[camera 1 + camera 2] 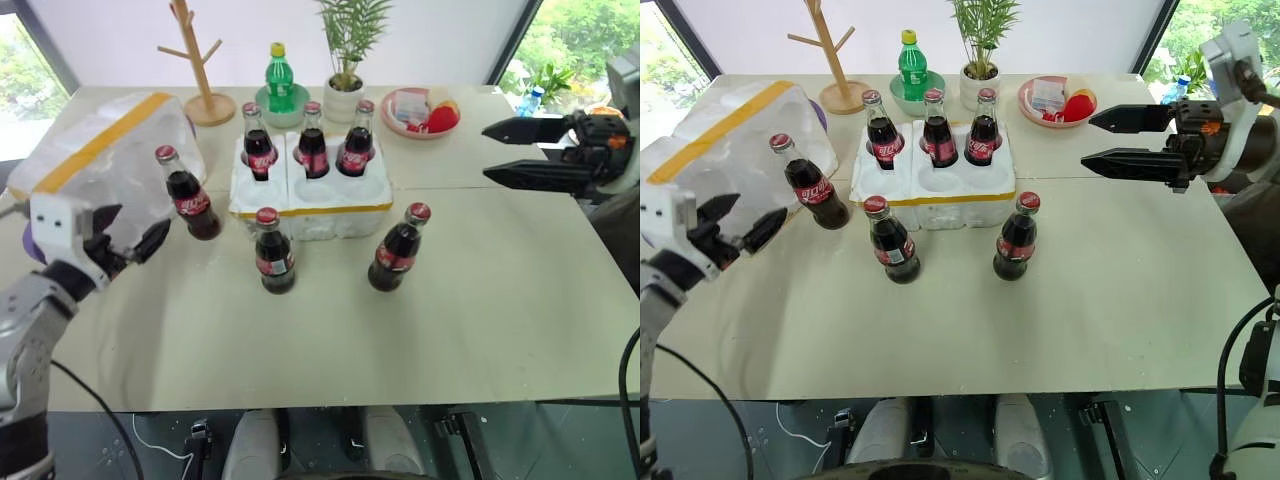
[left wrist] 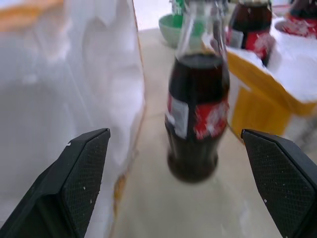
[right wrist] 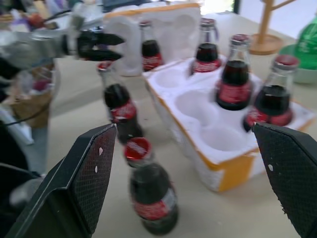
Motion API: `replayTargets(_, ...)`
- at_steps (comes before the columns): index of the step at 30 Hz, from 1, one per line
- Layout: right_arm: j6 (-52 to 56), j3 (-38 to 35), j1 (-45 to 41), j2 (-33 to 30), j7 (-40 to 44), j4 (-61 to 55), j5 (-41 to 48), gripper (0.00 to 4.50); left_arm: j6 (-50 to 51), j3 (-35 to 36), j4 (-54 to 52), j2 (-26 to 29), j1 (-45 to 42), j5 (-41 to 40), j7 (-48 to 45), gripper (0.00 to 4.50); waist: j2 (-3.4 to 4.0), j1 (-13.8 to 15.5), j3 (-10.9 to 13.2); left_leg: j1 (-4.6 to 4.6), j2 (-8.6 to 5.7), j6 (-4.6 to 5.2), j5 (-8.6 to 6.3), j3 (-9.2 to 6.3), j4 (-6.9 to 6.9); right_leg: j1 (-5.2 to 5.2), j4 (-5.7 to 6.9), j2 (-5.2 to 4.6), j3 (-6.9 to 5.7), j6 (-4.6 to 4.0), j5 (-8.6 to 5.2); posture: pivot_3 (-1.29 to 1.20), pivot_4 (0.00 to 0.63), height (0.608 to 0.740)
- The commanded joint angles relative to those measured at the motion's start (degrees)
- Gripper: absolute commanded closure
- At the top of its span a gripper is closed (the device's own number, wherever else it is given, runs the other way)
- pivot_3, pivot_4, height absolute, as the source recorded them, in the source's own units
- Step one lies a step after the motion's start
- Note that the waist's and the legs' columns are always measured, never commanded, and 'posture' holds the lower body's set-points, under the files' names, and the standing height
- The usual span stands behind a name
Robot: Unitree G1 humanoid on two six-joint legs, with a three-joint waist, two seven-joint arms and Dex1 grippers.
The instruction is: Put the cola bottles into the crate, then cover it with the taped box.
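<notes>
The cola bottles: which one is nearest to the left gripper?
The loose bottle beside the taped box, directly ahead of the open left gripper; the others stand farther right.

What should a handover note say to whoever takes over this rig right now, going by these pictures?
Left gripper: open, empty, level, aimed at the leftmost dark glass cola bottle with a red cap beside the large white foam box with yellow tape bands.
Right gripper: open, empty, raised above the table's right side.
Done: three cola bottles stand in the back wells of the low white six-well foam crate.
Left: three front wells empty; three bottles on the table, that left one and two in front of the crate. Then put the taped box over the crate.
</notes>
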Motion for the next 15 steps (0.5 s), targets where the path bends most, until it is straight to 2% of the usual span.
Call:
replayTargets(1,0.11,-0.72,-1.43,0.09,0.24,-2.46,1.43,0.00,-2.56,-3.76,3.55,0.69,-4.73,2.92,-1.06,0.06,0.01,-0.07,0.00,0.00,0.00,0.01,0.00,0.01,0.00,-0.01,0.00,0.00,0.00,0.01,0.00,0.00,0.150,0.740)
replayTargets(15,1.32,-2.32,1.52,2.07,-2.50,-6.77,4.16,0.00,-10.90,-13.49,22.17,-1.96,-17.03,10.67,-5.73,0.06,0.01,0.19,0.00,0.00,-0.04,-0.01,0.01,0.05,0.06,-0.05,0.13,0.05,-0.02,0.10,0.06,0.00,0.150,0.740)
